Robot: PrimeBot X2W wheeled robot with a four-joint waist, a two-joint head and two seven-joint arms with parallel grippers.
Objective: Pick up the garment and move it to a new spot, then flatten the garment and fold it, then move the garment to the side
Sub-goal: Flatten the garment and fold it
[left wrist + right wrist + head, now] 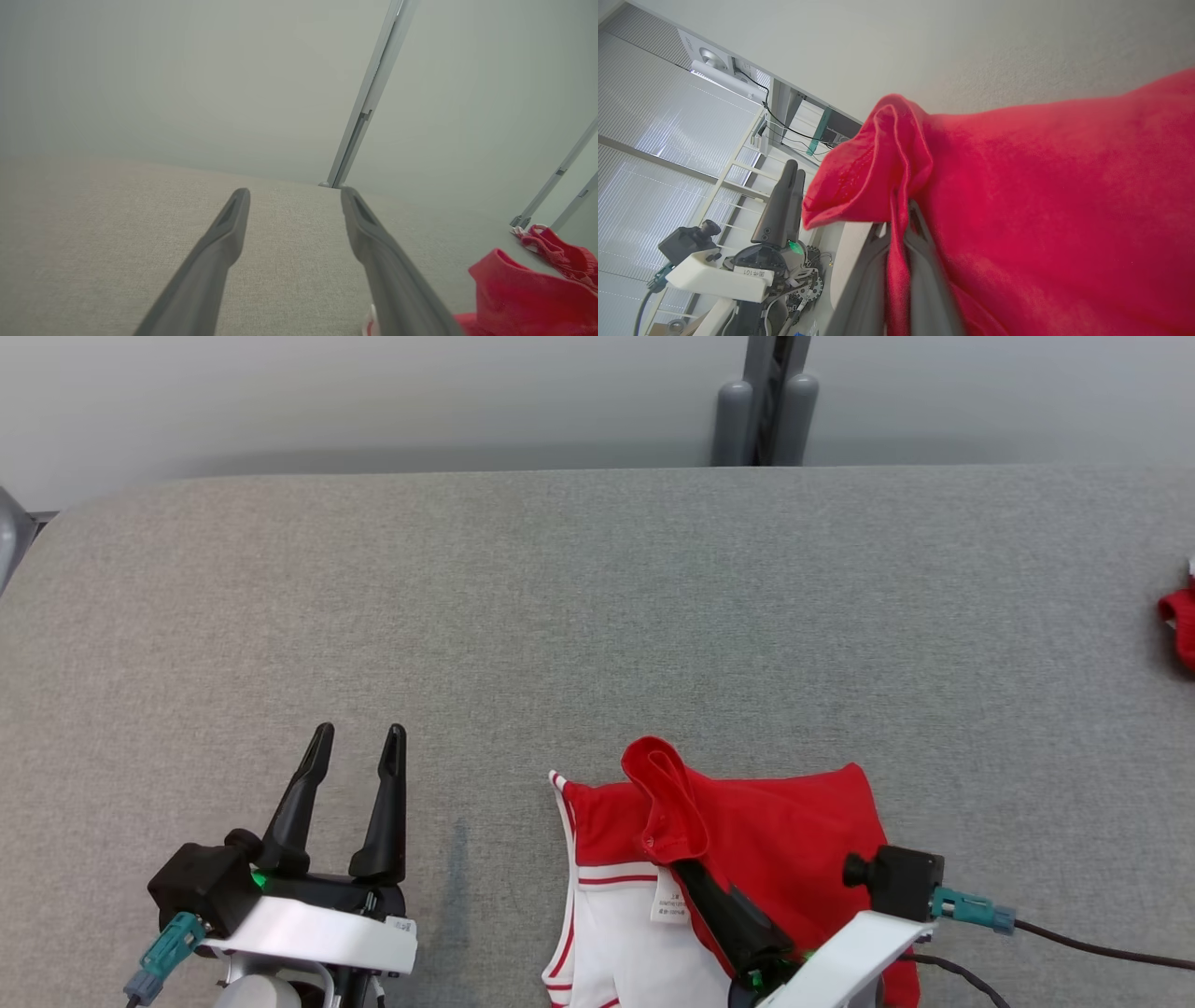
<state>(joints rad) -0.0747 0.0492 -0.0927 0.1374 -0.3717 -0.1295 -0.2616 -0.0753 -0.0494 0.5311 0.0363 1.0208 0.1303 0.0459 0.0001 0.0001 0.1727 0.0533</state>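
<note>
Grey cloth covers the table (597,616) from edge to edge in my head view, with a pale wall (373,392) behind it and a grey post (761,406) standing at the far side.

On my feed the garment (775,840) lies at the near edge, right of centre. It is red on top with a white part below, trimmed in thin red stripes. One red fold stands up from its upper left part, clear of the rest of the fabric.

My right gripper (691,882) reaches into that fold from the lower right. In the right wrist view its two dark fingers are pressed together with a layer of red fabric pinched between them, so it is clamped on the garment.

My left gripper (359,747) sits at the lower left, well apart from the garment. Its fingers are spread and hold nothing, with bare table showing between them in the left wrist view.

A second red piece of cloth (1178,621) lies at the far right edge of the table.

Smallest, a white label (668,901) hangs just below the raised fold.
</note>
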